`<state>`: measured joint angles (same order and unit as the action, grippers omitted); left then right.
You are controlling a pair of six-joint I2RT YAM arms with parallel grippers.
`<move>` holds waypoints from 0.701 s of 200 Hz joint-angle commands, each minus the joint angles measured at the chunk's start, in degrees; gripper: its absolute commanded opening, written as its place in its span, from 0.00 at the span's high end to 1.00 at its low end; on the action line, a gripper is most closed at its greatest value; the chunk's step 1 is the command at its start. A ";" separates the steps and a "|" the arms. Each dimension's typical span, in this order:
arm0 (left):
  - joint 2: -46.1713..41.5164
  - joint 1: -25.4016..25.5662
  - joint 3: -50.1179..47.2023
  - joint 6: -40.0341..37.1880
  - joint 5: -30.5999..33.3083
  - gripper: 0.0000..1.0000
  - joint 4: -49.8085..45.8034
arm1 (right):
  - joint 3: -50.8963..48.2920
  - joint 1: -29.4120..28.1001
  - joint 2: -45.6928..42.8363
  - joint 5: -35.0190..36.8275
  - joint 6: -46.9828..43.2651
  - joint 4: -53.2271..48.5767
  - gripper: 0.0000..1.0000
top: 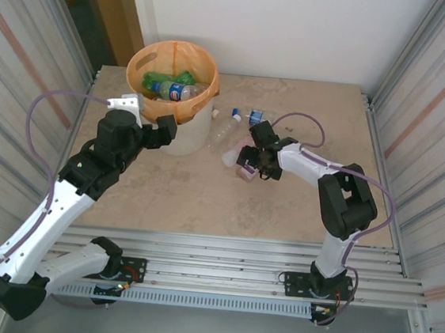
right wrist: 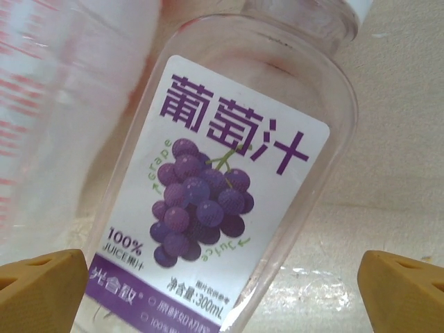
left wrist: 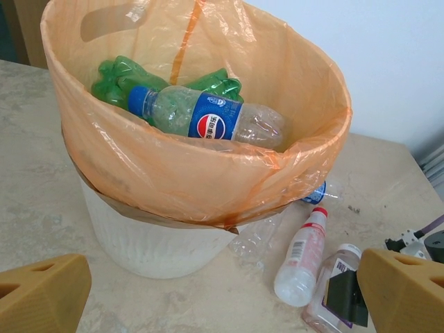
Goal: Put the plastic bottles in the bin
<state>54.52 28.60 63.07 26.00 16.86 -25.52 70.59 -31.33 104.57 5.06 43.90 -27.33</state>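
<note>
Right pincer (top: 252, 160) is down low over the grape juice bottle (right wrist: 222, 187), which lies on its side on the counter (top: 203, 196), purple label up. The fingers (right wrist: 41, 288) stand wide apart, one on each side of the bottle, gripping nothing. That looks like a line-up for a squeeze across the body.

The left pincer (top: 165, 127) hangs just beside the near wall of the bin (left wrist: 152, 243), jaws spread and empty. I'd say it's waiting its turn.

Inside the orange bag (left wrist: 208, 173) lie a Pepsi bottle (left wrist: 215, 119) and green bottles (left wrist: 121, 80), so the bin is part filled.

What's in the way? A red-capped bottle (left wrist: 303, 260) lies just beside the grape one on the bin side, and I can't tell if they touch. Closing the fingers may nudge it. A crushed clear bottle (left wrist: 260, 236) lies against the bin's foot, and a blue-capped bottle (top: 256, 116) is farther back. The left arm crowds the bin's near side, so the carry may need height.
</note>
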 commanded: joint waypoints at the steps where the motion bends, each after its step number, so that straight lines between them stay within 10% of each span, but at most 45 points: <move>1: -0.97 0.23 -0.80 1.12 -0.13 0.01 1.52 | 1.73 -1.50 -1.38 1.18 -0.88 -2.11 0.02; 140: -0.43 0.20 -1.23 1.09 0.85 0.01 1.37 | 2.95 -0.14 6.67 1.79 -0.83 -0.35 0.05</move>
<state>54.37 28.60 62.11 26.02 17.06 -25.43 73.63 -32.18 109.34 5.58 43.92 -27.44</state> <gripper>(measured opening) 0.987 0.972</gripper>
